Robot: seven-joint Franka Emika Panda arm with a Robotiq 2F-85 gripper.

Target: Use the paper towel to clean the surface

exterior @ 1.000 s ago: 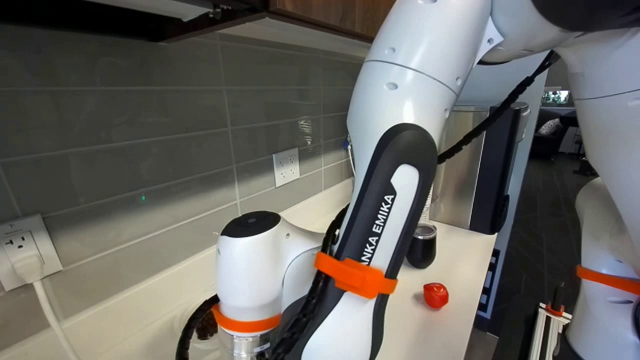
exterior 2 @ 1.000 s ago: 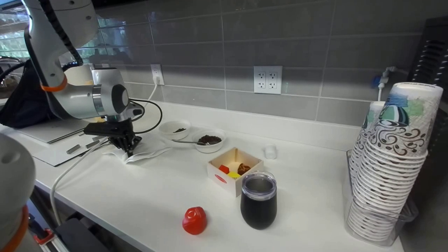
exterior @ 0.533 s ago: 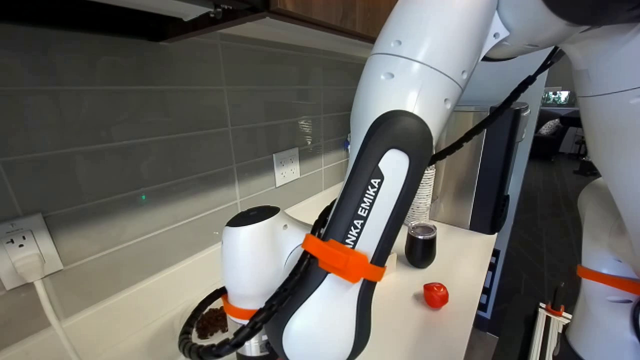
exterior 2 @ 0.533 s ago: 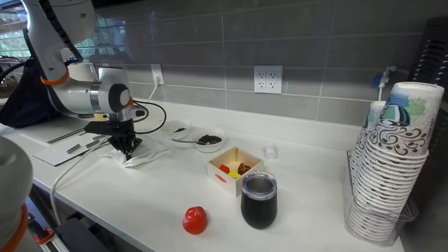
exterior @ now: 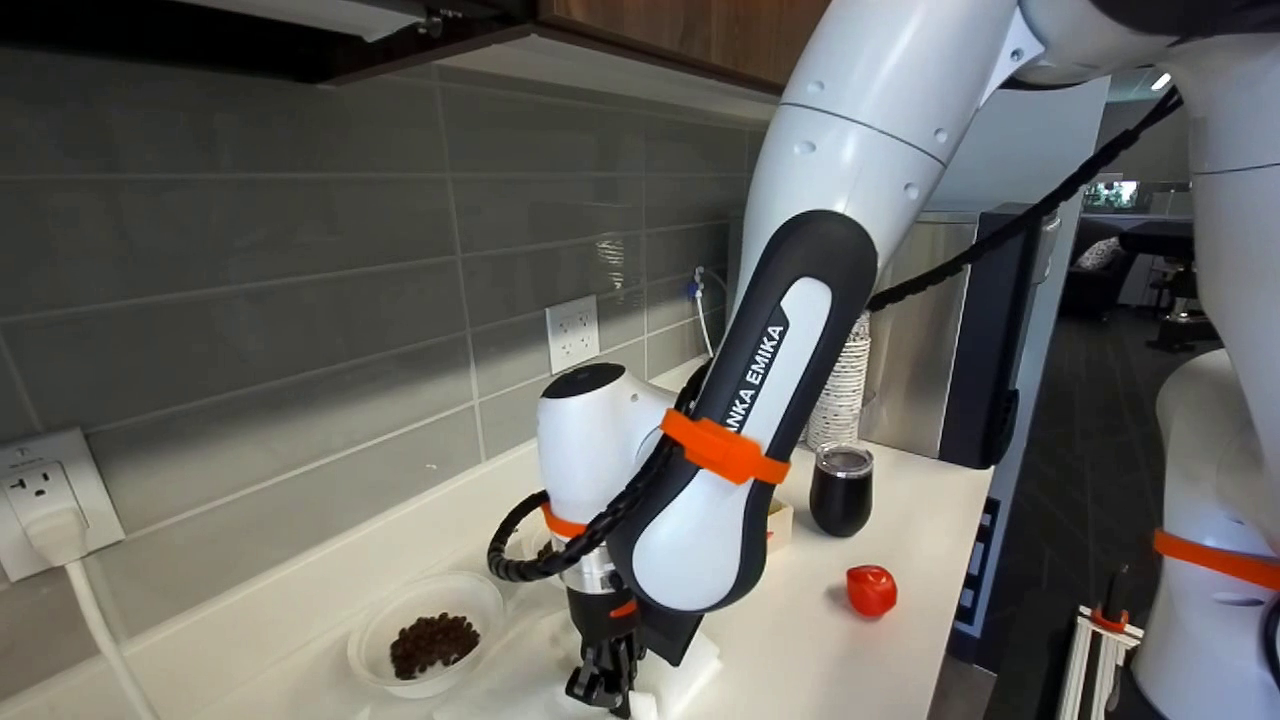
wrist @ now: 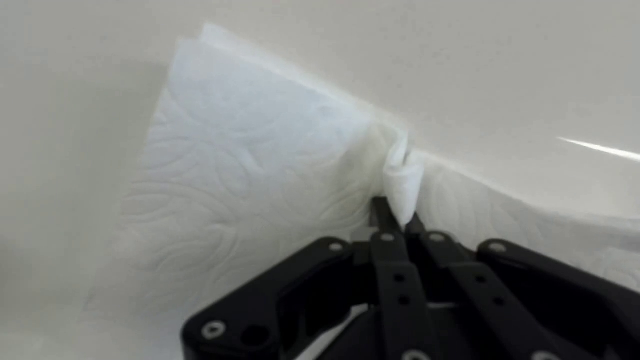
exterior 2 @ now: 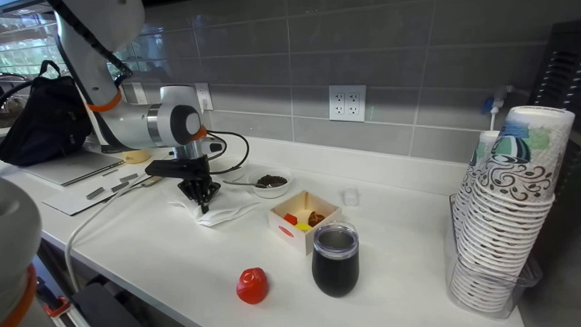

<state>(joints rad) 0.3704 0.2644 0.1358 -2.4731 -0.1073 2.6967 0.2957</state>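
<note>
Pinched for wiping

Clamping a bunched fold of paper towel (wrist: 240, 185) in the gripper (wrist: 399, 215), leaving the rest spread on the off-white countertop (exterior 2: 172, 272), probably for broad wiping contact. Laid, in an exterior view, left of the wooden box (exterior 2: 297, 240), just beside a white bowl (exterior 2: 271, 193). Smooth underneath, with a grey tiled wall (exterior 2: 245, 69) on the far side.

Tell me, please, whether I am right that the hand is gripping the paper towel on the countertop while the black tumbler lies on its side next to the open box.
Not quite: the black tumbler stands upright, as both exterior views show. It is next to the open box, and the hand is gripping the paper towel on the countertop, as you say.
</note>
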